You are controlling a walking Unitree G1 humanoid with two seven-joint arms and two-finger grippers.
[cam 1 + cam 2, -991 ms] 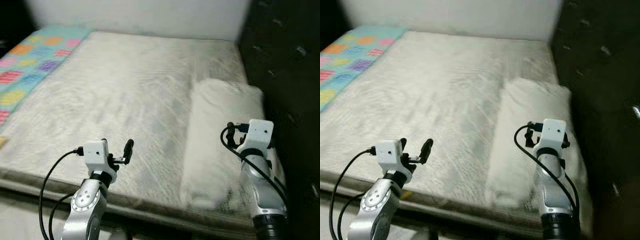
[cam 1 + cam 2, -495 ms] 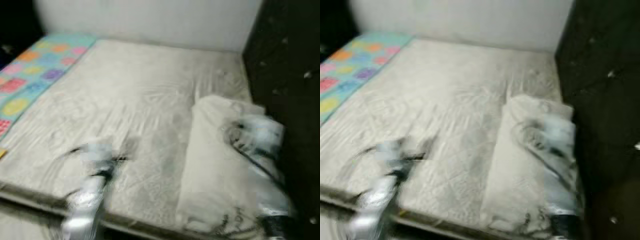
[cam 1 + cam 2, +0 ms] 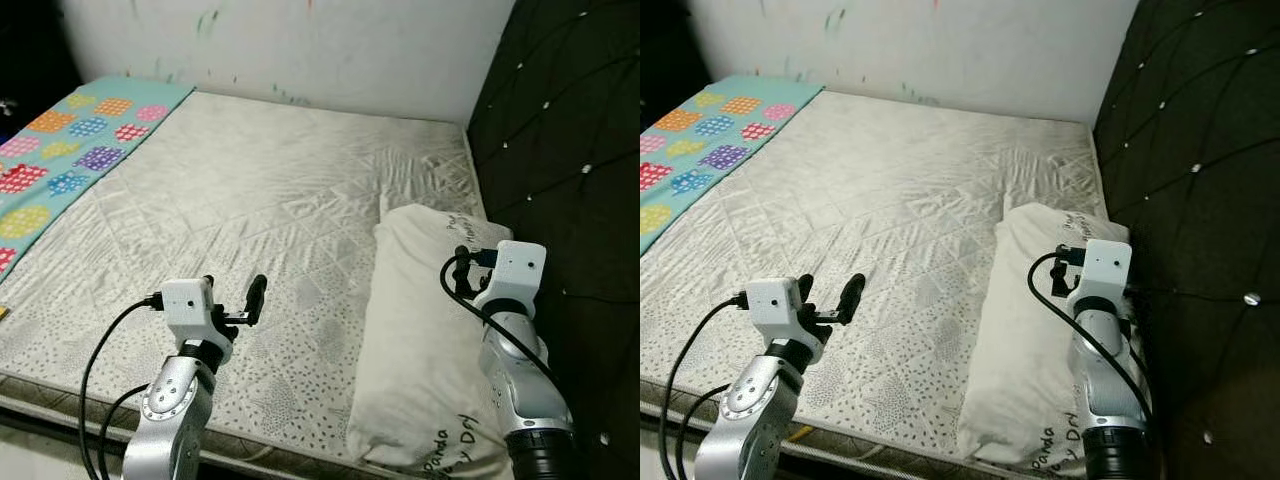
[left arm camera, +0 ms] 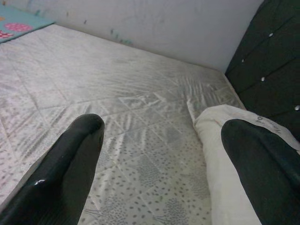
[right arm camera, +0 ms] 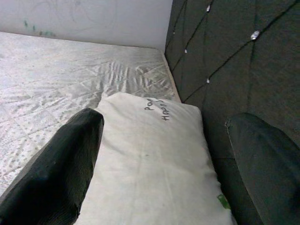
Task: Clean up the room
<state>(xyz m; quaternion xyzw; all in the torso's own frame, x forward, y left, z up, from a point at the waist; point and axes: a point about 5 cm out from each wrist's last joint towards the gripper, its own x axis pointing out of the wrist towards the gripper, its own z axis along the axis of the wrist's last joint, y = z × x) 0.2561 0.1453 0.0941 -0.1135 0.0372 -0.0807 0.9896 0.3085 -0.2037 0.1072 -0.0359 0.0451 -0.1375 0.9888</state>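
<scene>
Across the head camera's eye views, a bare quilted mattress (image 3: 250, 230) filled the scene, with a white pillow (image 3: 420, 340) lying lengthwise along its right edge against a dark tufted headboard (image 3: 560, 150). A colourful spotted blanket (image 3: 55, 150) covered the far left corner, below a marked white wall (image 3: 300, 45). The left gripper (image 3: 232, 300) hovered above the near edge of the mattress, fingers apart. The right gripper (image 3: 1068, 262) was raised over the pillow. Through the left wrist view, both black fingers (image 4: 70, 164) stood wide apart, framing mattress and pillow. Through the right wrist view, the fingers (image 5: 61, 164) were likewise spread, with the pillow between them beside the headboard.
</scene>
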